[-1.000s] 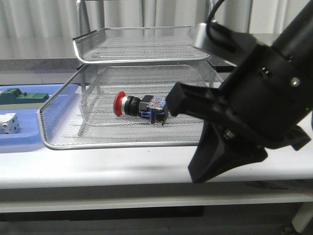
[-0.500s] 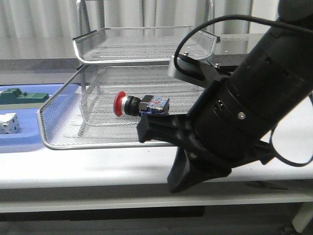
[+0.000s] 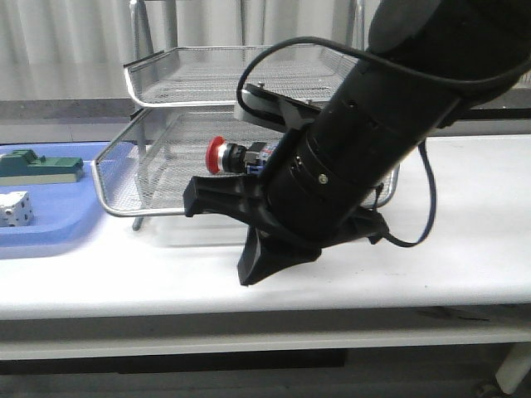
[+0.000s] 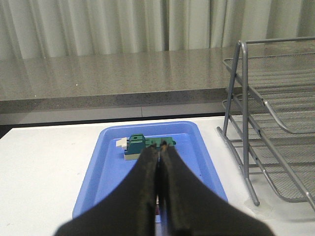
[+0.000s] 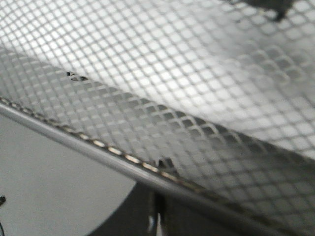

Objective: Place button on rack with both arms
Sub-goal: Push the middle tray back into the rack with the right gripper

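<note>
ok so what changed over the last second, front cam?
The right arm swung left across the front of the rack, so the right claw is now at the lower tray's front rim. That tray slid back, carrying the button with it. Nothing was visibly grasped or released. The top tray, blue tray, green block and white cube are unchanged.

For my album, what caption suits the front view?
Red button lying in the wire rack, big black arm in front.
</note>
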Robot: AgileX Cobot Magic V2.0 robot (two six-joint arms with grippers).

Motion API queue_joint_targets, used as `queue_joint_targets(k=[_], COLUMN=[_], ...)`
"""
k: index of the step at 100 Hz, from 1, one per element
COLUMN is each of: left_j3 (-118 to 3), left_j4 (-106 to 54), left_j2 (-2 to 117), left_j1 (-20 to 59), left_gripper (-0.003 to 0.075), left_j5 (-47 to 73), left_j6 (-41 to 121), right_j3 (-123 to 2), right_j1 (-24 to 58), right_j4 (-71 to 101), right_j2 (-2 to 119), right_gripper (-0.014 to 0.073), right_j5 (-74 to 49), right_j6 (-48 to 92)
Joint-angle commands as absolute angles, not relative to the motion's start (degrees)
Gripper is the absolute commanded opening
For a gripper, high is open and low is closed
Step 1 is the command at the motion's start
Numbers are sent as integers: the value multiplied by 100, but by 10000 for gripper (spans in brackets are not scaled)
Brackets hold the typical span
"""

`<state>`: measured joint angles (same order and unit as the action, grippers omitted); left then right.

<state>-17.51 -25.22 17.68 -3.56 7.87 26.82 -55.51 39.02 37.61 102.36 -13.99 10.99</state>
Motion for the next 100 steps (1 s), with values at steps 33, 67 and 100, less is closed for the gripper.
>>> queue_joint_targets(k=[33,67,100], left_j3=[-1913,-1913,-1913], left_j4=[-2596,-2596,-2596], left_j2=[1803,1803,1803], left_j1=[-374,-374,-374], left_gripper=[-21,-21,-21], left_j5=[348,348,348], left_j6=[2625,2625,2625], right_j3=[-6795,-7100,-7100], right_j1=[3219,2903,2903], right_j4=[3421,3249,3168], right_j2=[10475,10475,10451], right_gripper=[-66,-66,-66], right_j5=[-1236,-1243,-1929], right_j6=[1264,1264,1264])
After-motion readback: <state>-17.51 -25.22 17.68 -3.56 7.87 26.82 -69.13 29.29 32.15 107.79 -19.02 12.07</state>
